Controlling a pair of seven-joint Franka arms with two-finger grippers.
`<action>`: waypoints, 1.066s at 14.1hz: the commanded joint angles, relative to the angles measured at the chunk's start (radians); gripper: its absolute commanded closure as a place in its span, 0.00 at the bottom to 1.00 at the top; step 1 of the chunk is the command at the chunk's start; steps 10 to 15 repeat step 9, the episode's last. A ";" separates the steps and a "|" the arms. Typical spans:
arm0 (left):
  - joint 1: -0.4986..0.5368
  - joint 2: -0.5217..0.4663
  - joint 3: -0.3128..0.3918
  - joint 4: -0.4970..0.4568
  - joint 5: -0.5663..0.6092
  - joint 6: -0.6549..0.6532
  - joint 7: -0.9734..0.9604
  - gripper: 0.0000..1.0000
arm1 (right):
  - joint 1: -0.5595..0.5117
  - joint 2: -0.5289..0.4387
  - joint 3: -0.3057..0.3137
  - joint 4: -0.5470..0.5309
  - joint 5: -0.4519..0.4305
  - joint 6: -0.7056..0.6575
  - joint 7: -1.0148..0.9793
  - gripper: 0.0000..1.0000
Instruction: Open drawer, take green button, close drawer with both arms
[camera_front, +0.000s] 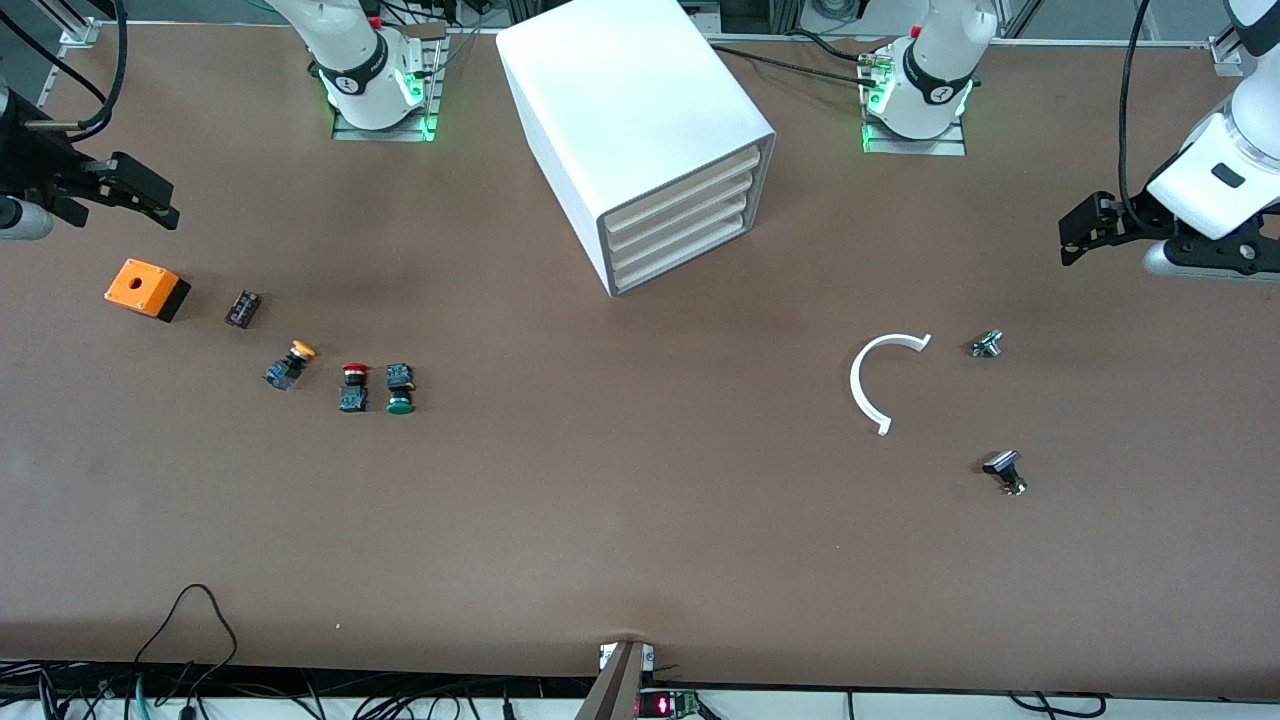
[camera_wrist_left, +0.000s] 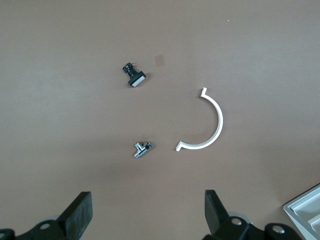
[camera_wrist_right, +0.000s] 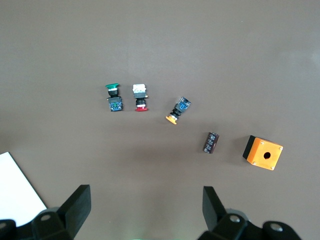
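Observation:
The white cabinet (camera_front: 640, 110) stands between the two bases, with all four cream drawer fronts flush. The lowest drawer (camera_front: 682, 260) is shut. The green-capped button (camera_front: 400, 392) lies on the table toward the right arm's end, beside a red-capped one, and shows in the right wrist view (camera_wrist_right: 114, 97). My right gripper (camera_front: 140, 195) hangs open and empty above that end of the table, jaws wide apart (camera_wrist_right: 145, 205). My left gripper (camera_front: 1078, 232) hangs open and empty above the left arm's end (camera_wrist_left: 147, 210).
A red-capped button (camera_front: 353, 387), a yellow-capped button (camera_front: 290, 365), a small dark part (camera_front: 243, 309) and an orange box (camera_front: 146, 289) lie near the green one. A white arc (camera_front: 875, 380), a small metal part (camera_front: 986, 345) and a black part (camera_front: 1006, 471) lie toward the left arm's end.

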 joint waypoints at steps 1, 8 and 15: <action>-0.008 0.031 0.009 0.052 0.011 -0.023 -0.005 0.01 | -0.017 -0.004 0.018 0.009 0.004 -0.011 -0.018 0.01; -0.018 0.033 0.009 0.052 0.013 -0.027 -0.004 0.01 | -0.017 -0.007 0.021 0.010 0.047 -0.025 -0.019 0.01; -0.018 0.033 0.008 0.052 0.013 -0.027 -0.007 0.01 | -0.017 -0.007 0.021 0.012 0.047 -0.025 -0.019 0.01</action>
